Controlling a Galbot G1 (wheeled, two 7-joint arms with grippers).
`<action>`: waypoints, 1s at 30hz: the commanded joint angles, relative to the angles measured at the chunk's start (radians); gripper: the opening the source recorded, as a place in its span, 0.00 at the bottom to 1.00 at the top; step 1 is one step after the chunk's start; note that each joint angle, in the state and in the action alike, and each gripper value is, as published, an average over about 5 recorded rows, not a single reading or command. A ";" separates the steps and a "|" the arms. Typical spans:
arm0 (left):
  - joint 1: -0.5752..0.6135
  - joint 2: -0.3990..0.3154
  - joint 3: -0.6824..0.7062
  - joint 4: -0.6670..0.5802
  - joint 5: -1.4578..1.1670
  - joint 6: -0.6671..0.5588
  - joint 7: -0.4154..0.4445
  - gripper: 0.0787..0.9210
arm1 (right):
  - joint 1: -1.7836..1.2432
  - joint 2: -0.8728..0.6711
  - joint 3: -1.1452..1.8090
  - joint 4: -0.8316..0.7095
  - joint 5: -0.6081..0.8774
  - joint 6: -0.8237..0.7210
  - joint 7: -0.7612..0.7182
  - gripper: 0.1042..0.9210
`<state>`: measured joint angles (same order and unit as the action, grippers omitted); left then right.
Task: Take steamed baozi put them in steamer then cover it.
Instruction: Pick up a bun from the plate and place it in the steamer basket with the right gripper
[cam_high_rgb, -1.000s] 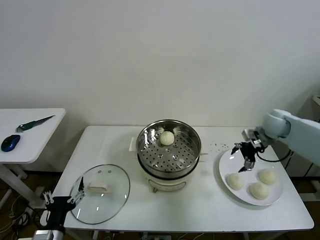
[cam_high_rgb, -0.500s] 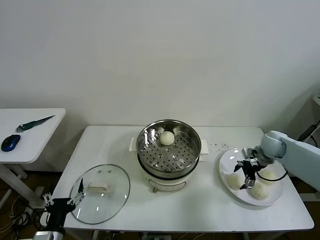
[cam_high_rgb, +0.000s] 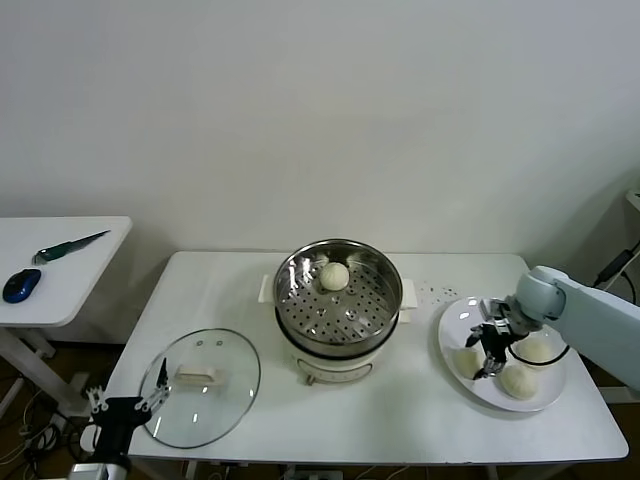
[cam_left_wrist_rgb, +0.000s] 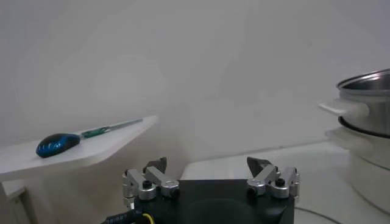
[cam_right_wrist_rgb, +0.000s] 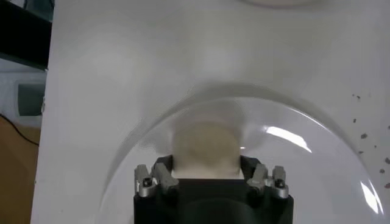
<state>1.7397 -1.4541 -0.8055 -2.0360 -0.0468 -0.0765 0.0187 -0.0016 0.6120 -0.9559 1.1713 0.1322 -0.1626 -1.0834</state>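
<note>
My right end effector (cam_high_rgb: 486, 352) sits down on the white plate (cam_high_rgb: 455, 318) near the table's (cam_high_rgb: 230, 290) right edge, fingers spread wide around the baozi (cam_high_rgb: 466, 362) closest to the steamer (cam_high_rgb: 337, 296), not closed on it yet. Two more baozi (cam_high_rgb: 536, 350) lie on the same plate; a fourth baozi (cam_high_rgb: 334, 275) is already in the steamer basket, toward its far side. The glass cover (cam_high_rgb: 200, 386) lies flat near the table's front-left corner. My left end effector (cam_high_rgb: 122, 404) waits off that corner, beside the cover, fingers open.

Risks, my guess: the bun is soft, so closing too hard dents it or tears the pleats; closing off-centre could roll it out toward the neighbouring buns. Fingertips pressing on the plate could drag or tip it toward the right edge.

The right wrist view shows the bun (cam_right_wrist_rgb: 206, 145) centred between the two fingers (cam_right_wrist_rgb: 153, 181) on the plate (cam_right_wrist_rgb: 317, 131); the head view can't confirm that alignment. The head view alone gives the whole layout. The left wrist view shows only the steamer's side (cam_left_wrist_rgb: 368, 109) and a blue mouse (cam_left_wrist_rgb: 57, 145) and a green-handled knife on a side table (cam_left_wrist_rgb: 91, 152).
</note>
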 joint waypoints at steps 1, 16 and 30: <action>0.003 0.000 0.001 -0.002 0.000 -0.001 0.000 0.88 | 0.033 -0.005 -0.017 0.003 0.015 0.004 -0.002 0.67; 0.001 -0.002 0.035 -0.019 0.009 0.002 -0.002 0.88 | 0.962 0.134 -0.733 -0.004 0.535 0.029 -0.006 0.67; -0.002 0.007 0.075 -0.064 -0.003 0.016 0.002 0.88 | 0.954 0.464 -0.706 0.067 0.837 -0.141 0.167 0.68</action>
<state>1.7382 -1.4511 -0.7455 -2.0783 -0.0428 -0.0680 0.0199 0.8524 0.8762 -1.5807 1.2178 0.7587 -0.2291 -1.0102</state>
